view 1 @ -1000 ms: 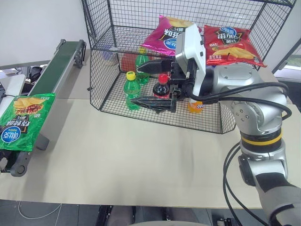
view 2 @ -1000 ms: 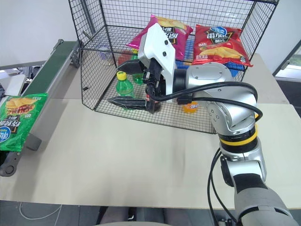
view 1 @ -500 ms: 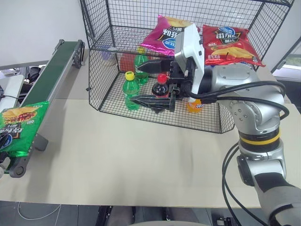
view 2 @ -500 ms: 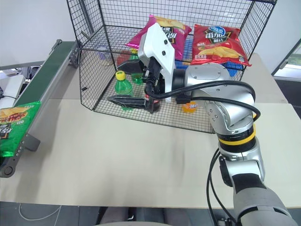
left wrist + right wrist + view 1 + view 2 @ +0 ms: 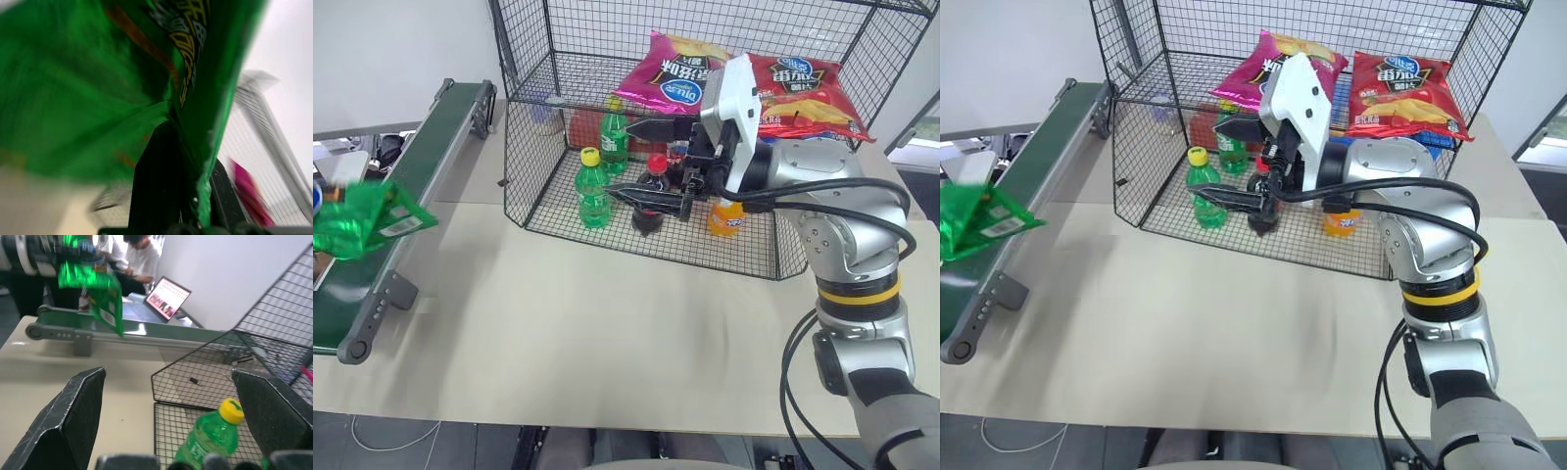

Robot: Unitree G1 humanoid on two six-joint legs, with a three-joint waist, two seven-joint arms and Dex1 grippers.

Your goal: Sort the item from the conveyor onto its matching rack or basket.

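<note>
Beige worktop [image 5: 607, 323] beneath, your green chip bag [image 5: 367, 217] hangs above the conveyor [image 5: 421, 166], clenched in the left tool [image 5: 188, 171]. It looks light, soft and slippery; grip its edge. Right tool [image 5: 651, 162] is released beside the rack [image 5: 548, 88].

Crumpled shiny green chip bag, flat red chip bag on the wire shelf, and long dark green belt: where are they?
Crumpled shiny green chip bag [image 5: 367, 217]: left eye view, its middle.
Flat red chip bag [image 5: 808, 90]: left eye view, its front.
Long dark green belt [image 5: 435, 142]: left eye view, bare belt surface.
</note>
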